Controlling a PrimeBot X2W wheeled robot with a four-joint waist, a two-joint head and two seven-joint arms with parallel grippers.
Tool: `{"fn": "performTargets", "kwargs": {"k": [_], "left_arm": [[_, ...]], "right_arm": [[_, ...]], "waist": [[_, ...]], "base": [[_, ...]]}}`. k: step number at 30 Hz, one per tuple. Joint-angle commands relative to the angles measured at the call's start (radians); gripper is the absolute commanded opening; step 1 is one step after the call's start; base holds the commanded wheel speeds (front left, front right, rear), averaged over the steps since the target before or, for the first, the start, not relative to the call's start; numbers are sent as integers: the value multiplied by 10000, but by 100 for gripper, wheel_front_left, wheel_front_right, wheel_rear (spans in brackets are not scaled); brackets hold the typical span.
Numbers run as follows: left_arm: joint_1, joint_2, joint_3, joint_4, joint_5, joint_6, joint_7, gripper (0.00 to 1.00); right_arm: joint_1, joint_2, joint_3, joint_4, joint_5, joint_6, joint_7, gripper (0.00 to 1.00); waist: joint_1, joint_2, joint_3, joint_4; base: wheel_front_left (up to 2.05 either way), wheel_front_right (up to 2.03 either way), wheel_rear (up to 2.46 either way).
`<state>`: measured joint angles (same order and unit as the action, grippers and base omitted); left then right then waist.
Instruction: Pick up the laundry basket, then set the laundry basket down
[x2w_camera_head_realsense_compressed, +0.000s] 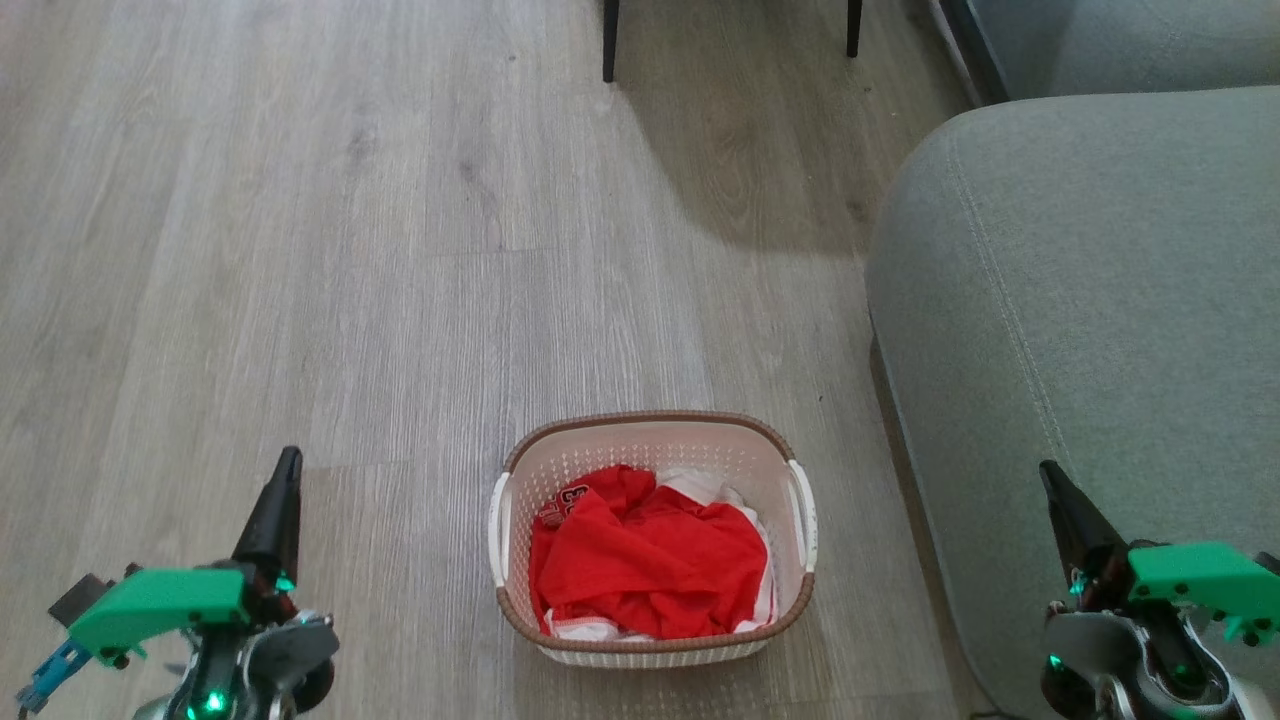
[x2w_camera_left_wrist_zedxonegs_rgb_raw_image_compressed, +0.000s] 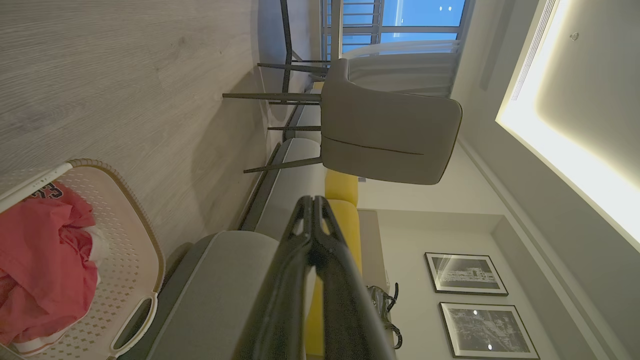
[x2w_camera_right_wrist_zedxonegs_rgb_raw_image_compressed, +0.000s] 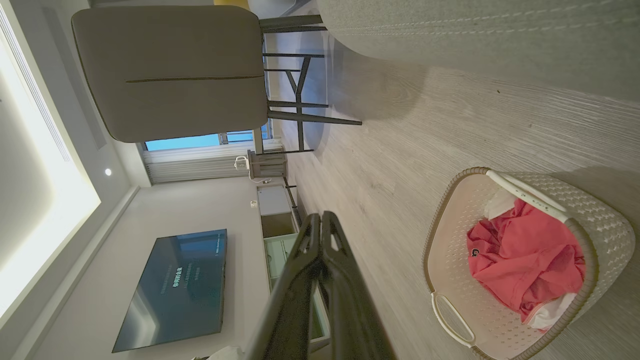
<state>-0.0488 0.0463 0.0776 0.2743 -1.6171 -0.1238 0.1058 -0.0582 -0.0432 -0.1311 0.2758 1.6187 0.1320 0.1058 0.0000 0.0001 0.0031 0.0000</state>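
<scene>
The laundry basket stands on the wood floor at the bottom centre of the head view, cream-white with a brown rim and white side handles, holding red clothes. It also shows in the left wrist view as the laundry basket and in the right wrist view as the laundry basket. My left gripper is shut and empty, well left of the basket. My right gripper is shut and empty, well right of it, in front of the sofa. Each wrist view shows its own fingertips pressed together: left gripper, right gripper.
A grey sofa fills the right side, close to the basket's right handle. Dark chair legs stand at the far top. Open wood floor spreads to the left and ahead. A grey chair stands beyond.
</scene>
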Motion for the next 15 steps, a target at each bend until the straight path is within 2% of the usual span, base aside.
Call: {"fn": "performTargets", "kwargs": {"k": [1, 15], "left_arm": [[-592, 40, 374, -293, 95, -69, 84, 0], [-592, 39, 373, -293, 94, -69, 83, 0]], "right_arm": [[-498, -70, 161, -310, -110, -13, 84, 0], [-498, -70, 162, -310, -109, -13, 83, 0]], "waist": [[0, -1, 0, 0], [0, -1, 0, 0]], "base": [[0, 0, 0], [0, 0, 0]]}}
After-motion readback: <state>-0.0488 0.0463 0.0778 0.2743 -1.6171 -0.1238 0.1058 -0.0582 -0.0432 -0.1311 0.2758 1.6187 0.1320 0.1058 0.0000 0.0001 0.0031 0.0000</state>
